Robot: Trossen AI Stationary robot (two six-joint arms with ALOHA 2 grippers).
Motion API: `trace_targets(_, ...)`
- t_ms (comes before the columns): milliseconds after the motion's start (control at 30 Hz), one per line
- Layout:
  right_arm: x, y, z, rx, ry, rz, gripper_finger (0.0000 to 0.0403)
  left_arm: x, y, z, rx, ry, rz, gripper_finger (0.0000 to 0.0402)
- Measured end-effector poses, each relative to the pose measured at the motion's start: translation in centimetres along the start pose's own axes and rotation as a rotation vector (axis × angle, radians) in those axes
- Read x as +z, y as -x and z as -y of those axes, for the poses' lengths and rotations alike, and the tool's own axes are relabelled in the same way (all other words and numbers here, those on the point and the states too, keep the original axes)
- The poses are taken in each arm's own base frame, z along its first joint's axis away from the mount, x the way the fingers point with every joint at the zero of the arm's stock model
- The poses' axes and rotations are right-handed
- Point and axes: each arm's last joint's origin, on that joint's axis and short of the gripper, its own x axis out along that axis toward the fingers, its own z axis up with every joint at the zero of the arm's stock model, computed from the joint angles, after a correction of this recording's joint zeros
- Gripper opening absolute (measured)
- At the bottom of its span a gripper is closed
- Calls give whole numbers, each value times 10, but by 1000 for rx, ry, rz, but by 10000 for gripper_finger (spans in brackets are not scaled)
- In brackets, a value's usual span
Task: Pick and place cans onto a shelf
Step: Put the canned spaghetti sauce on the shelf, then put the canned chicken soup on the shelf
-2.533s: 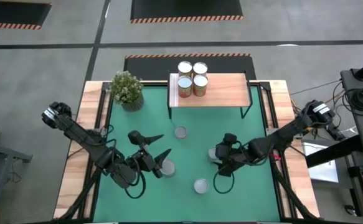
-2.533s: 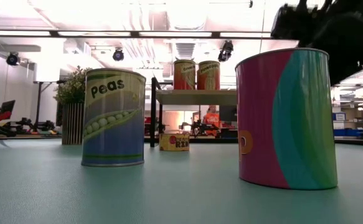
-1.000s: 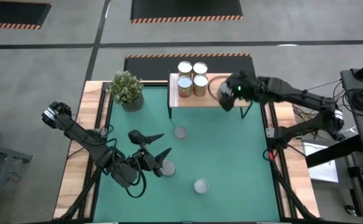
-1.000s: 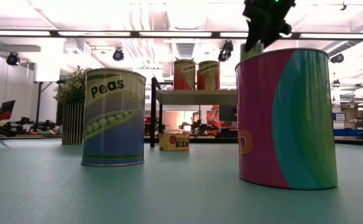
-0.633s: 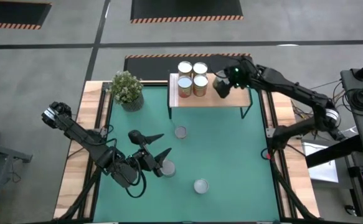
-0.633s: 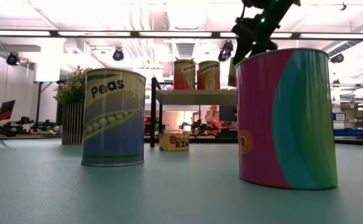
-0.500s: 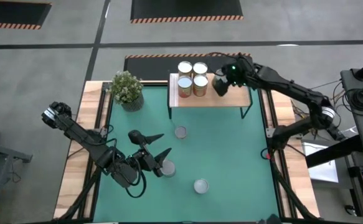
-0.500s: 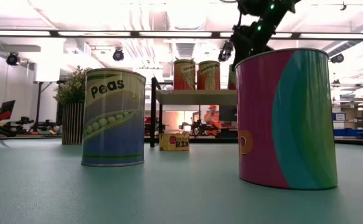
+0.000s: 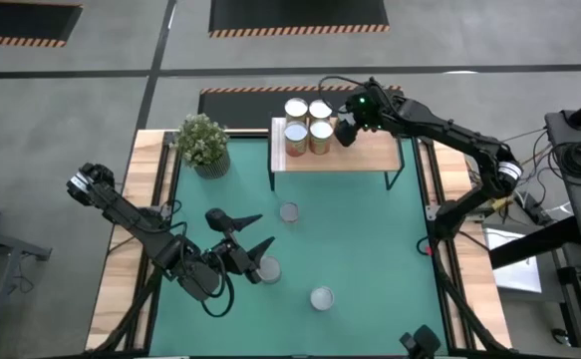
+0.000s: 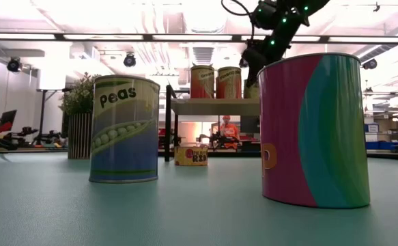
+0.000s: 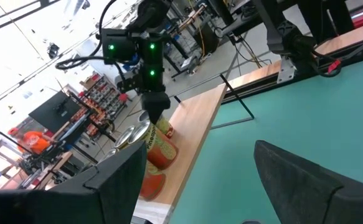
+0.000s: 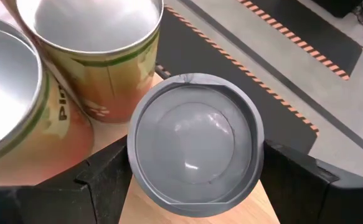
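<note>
The wooden shelf [image 9: 360,150] stands at the table's far edge with several cans [image 9: 308,122] grouped at its left end. My right gripper [image 9: 348,130] is over the shelf just right of that group, shut on a grey-topped can [image 12: 197,146]. It also shows in the low view [image 10: 257,58] and the left wrist view [image 11: 153,115]. My left gripper [image 9: 253,235] is open at the near left, beside a can [image 9: 267,269] standing on the green mat. Two more cans [image 9: 289,211] [image 9: 321,297] stand on the mat. My right gripper pinches the can's side wall [image 12: 133,163] just under the top rim, one finger [image 12: 106,180] on each opposite side. The fingers come from above, pointing down. The can hangs a little tilted below them [image 11: 161,140], close over the shelf board; whether its base touches I cannot tell.
A potted plant [image 9: 202,142] stands at the mat's far left corner. In the low view a peas can [image 10: 125,130] and a pink and green can [image 10: 315,130] stand near, a small flat tin [image 10: 191,155] farther back. The shelf's right half [image 9: 375,150] is bare.
My right gripper has carried the can over the shelf, higher and mainly toward the table's far edge, up to the group of cans. It first closed on the can. My left arm has kept still.
</note>
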Motion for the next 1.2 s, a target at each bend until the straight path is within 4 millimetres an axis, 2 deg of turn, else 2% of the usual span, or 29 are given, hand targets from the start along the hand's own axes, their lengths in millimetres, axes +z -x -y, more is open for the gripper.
trace_targets(300, 4, -2, 0, -7, -15, 4, 295, 0, 0, 0, 0, 0, 0, 279)
trace_targets(633, 2, -2, 1, -10, -27, -19, 327, 0, 0, 0, 0, 1, 0, 279)
trace_targets(867, 3, -1, 1, -11, -19, -16, 329, 0, 0, 0, 0, 1, 0, 279)
trace_targets(967, 8, 6, 3, -11, -19, 5, 330, 0, 0, 0, 0, 1, 0, 279)
trace_targets(1200, 20, 38, 7, -2, -36, 18, 331, 0, 0, 0, 0, 1, 0, 279)
